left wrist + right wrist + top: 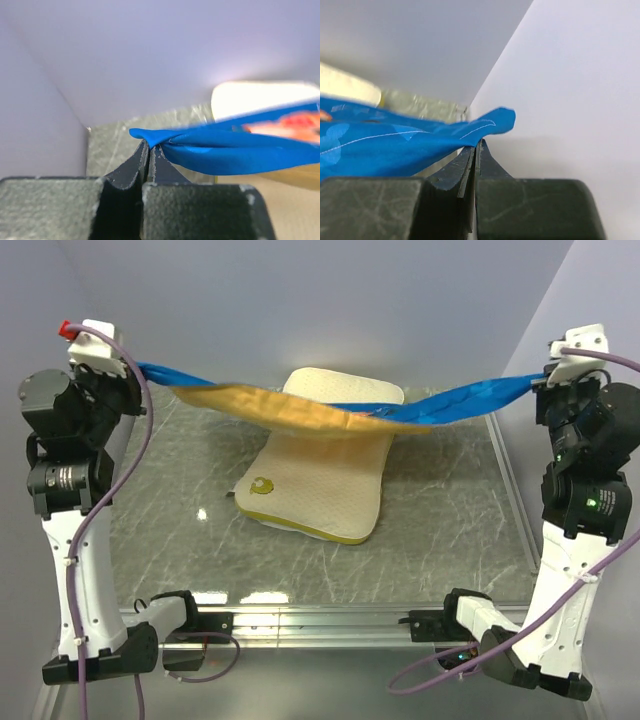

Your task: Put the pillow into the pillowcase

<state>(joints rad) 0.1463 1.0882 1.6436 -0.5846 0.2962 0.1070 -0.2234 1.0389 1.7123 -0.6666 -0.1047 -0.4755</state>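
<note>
- Pale lilac walls stand round a grey marbled table (450,530), with both arm bases at its near edge.
- The pillow (320,485) lies flat near the middle of the table. Its near end is bare and its far end shows beyond the hanging cloth.
- The pillowcase (300,412) is strung from left to right above the pillow. It is blue at both ends, and its orange-yellow reverse sags in the middle.
- The left gripper (150,147) has its jaws pressed together on a blue corner of the cover, high at the left wall.
- The right gripper (476,145) is likewise clamped on the opposite blue corner, high at the right wall.
- From above I cannot tell whether the sagging cloth touches the pillow.
- Judging by this, the step in hand is spreading and lifting the cover. The pillow is not yet inside, so most of the task remains.
- The open mouth of the cover does not show in any view.
- The next move likely calls for bringing that mouth to one end of the pillow, keeping it apart, and drawing the cloth along while the pillow lies flat.
</note>
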